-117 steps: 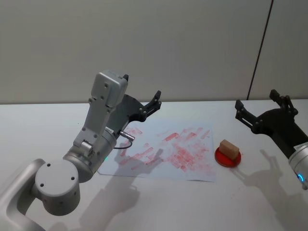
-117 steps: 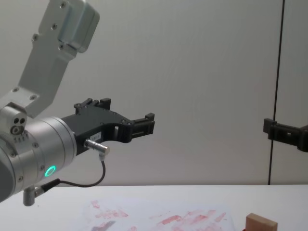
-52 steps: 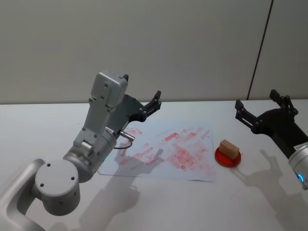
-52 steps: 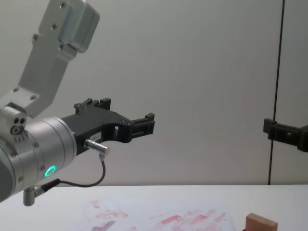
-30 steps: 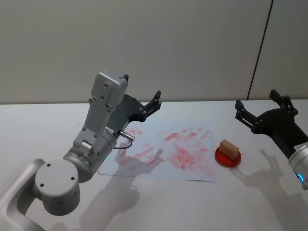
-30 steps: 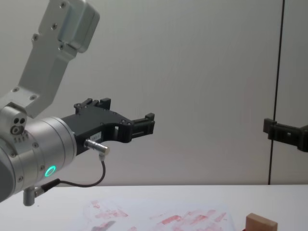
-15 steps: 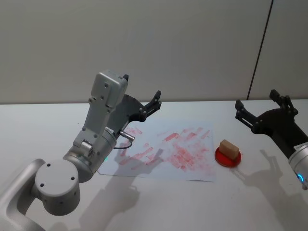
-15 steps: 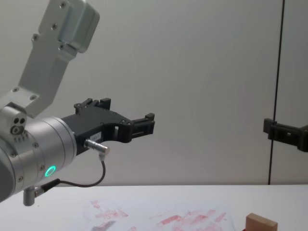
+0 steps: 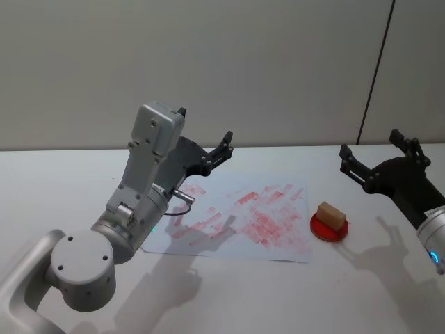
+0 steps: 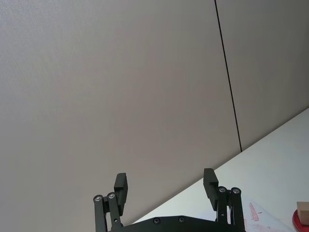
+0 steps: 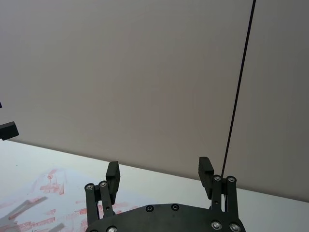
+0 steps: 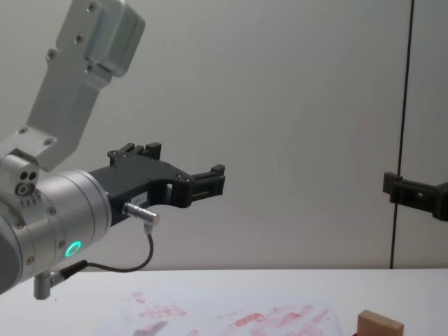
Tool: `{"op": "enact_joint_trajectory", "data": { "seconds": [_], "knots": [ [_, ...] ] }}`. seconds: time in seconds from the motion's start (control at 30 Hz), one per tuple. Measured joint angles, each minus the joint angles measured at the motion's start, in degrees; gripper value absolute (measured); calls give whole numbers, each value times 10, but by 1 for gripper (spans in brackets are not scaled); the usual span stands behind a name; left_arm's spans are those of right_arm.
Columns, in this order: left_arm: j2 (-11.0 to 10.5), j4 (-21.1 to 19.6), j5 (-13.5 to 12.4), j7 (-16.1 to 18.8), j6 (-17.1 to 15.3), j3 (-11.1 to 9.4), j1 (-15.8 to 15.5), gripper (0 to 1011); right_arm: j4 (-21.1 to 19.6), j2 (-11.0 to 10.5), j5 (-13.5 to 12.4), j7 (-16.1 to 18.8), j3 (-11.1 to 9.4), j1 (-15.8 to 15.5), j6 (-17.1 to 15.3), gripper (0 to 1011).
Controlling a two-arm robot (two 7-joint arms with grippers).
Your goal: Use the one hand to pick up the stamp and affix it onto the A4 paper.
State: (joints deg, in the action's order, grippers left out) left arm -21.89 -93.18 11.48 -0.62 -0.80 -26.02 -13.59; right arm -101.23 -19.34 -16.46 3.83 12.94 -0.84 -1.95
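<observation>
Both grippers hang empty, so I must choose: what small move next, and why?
Probably lower the right gripper toward the stamp: it hangs open above the table, nearer the stamp, which sits on the red pad right of the A4 paper. The left gripper, also open, is farther off.

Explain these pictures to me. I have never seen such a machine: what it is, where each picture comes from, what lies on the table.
This is a robot with two arms. One picture looks down from its head, one forward from its chest, two from cameras on its wrists. On the table lies a sheet of paper covered in red prints; right of it a wooden stamp sits on a red round pad. Each arm ends in black fingers: the left end effector is raised by the paper's left side, the right end effector right of the stamp. Both are open and hold nothing.
</observation>
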Motion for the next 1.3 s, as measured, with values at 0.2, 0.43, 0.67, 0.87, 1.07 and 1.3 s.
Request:
{"op": "enact_joint_trajectory", "data": {
  "seconds": [0.2, 0.43, 0.67, 0.87, 1.07, 1.3],
  "knots": [
    [0, 0, 0, 0, 0, 0, 0, 1001, 0, 0, 0, 0, 0, 0, 0, 1001],
    [0, 0, 0, 0, 0, 0, 0, 1001, 0, 0, 0, 0, 0, 0, 0, 1001],
    [0, 0, 0, 0, 0, 0, 0, 1001, 0, 0, 0, 0, 0, 0, 0, 1001],
    [0, 0, 0, 0, 0, 0, 0, 1001, 0, 0, 0, 0, 0, 0, 0, 1001],
    [0, 0, 0, 0, 0, 0, 0, 1001, 0, 0, 0, 0, 0, 0, 0, 1001],
    [0, 0, 0, 0, 0, 0, 0, 1001, 0, 0, 0, 0, 0, 0, 0, 1001]
  ]
}}
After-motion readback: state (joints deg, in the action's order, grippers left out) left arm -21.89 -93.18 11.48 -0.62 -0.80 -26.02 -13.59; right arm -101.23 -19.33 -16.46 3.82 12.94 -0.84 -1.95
